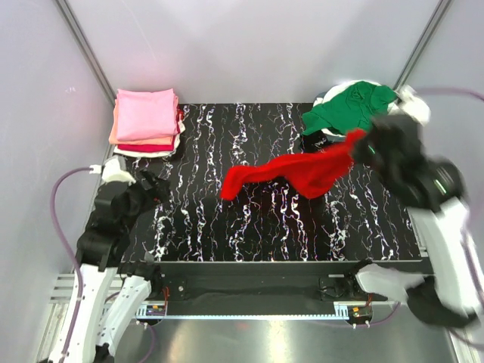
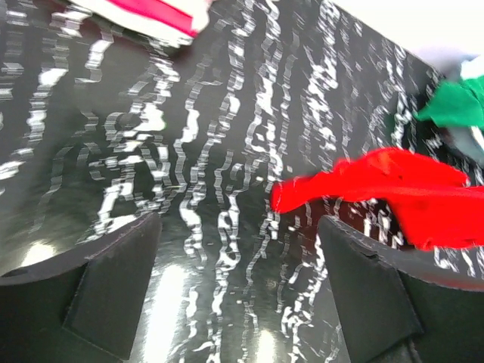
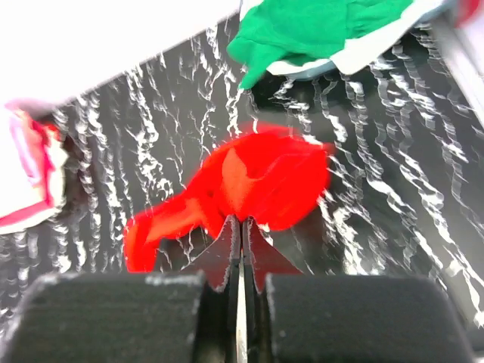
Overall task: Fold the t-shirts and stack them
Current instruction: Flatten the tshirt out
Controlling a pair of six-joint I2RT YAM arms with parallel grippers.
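Over the black tabletop [image 1: 227,234], one bright red t-shirt [image 1: 302,172] hangs bunched from the right hand [image 1: 367,145], which is pinched tight on its edge. I judge it is being brought to the middle for folding, and next it needs laying flat and spreading. Far left sits one folded stack [image 1: 146,121], four layers with pink on top; far right lies one crumpled green t-shirt [image 1: 344,106]; the left hand [image 1: 147,189] hovers wide and empty.

Limp red t-shirt [image 1: 291,174] in right tool [image 1: 363,145]
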